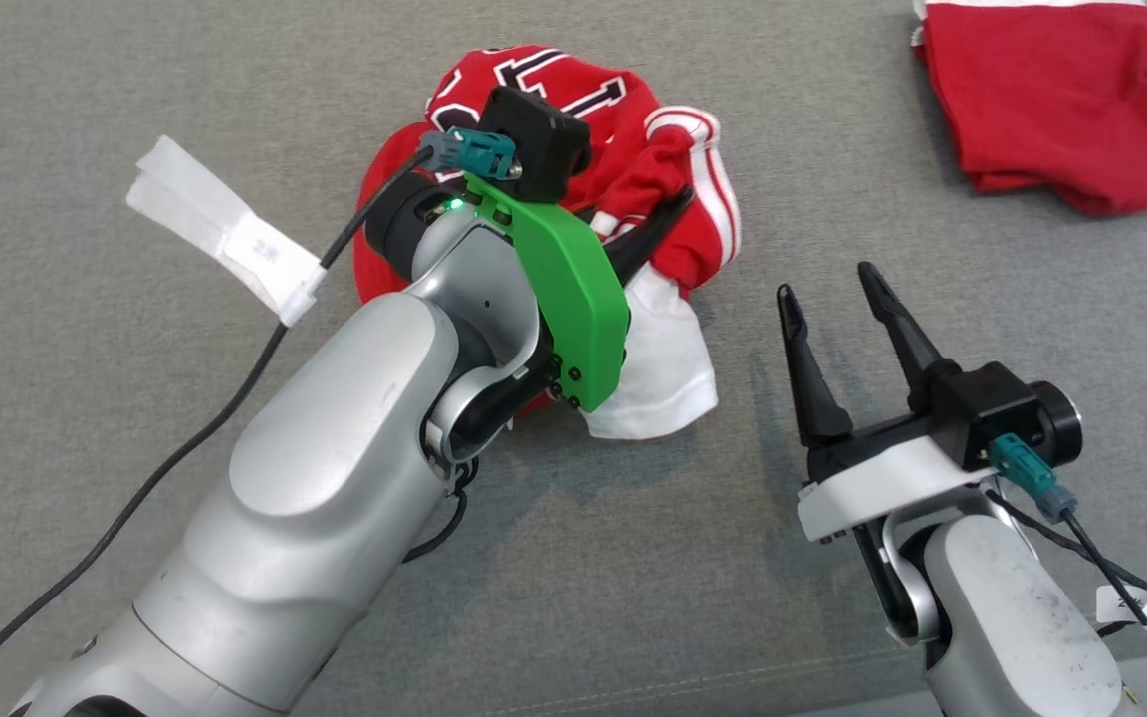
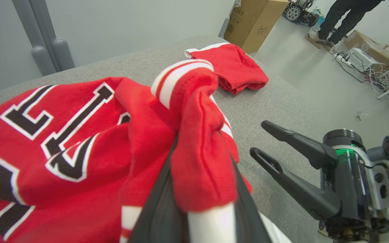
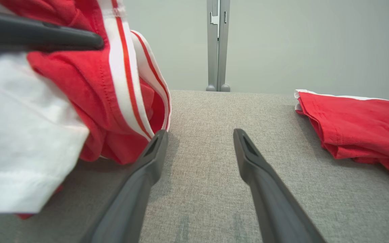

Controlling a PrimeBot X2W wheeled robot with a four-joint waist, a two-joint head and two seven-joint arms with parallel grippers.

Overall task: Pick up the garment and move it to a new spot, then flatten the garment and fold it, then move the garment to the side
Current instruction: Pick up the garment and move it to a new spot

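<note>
Red and bunched, the garment (image 1: 534, 90) lies near the surface's (image 1: 86, 448) far edge, left gripper (image 1: 673, 204) clamped on one striped fold, right gripper (image 1: 825, 281) wide open and empty beside it. Such a thin pinch could slip on lifting. Crumpled, it points nowhere clearly; its loose long axis seems to run far-to-near.

garment (image 1: 544, 85): middle and lower left are covered by the left arm (image 1: 335, 468) and the green bracket (image 1: 573, 289)
left jaws: tips are hidden by pinched cloth in the left wrist view; bases are blurred there
second red cloth (image 1: 1061, 100): cut off by the head view's top edge
person (image 2: 346, 8): cut off above the legs
paper tag (image 1: 260, 249): writing cannot be read
</note>
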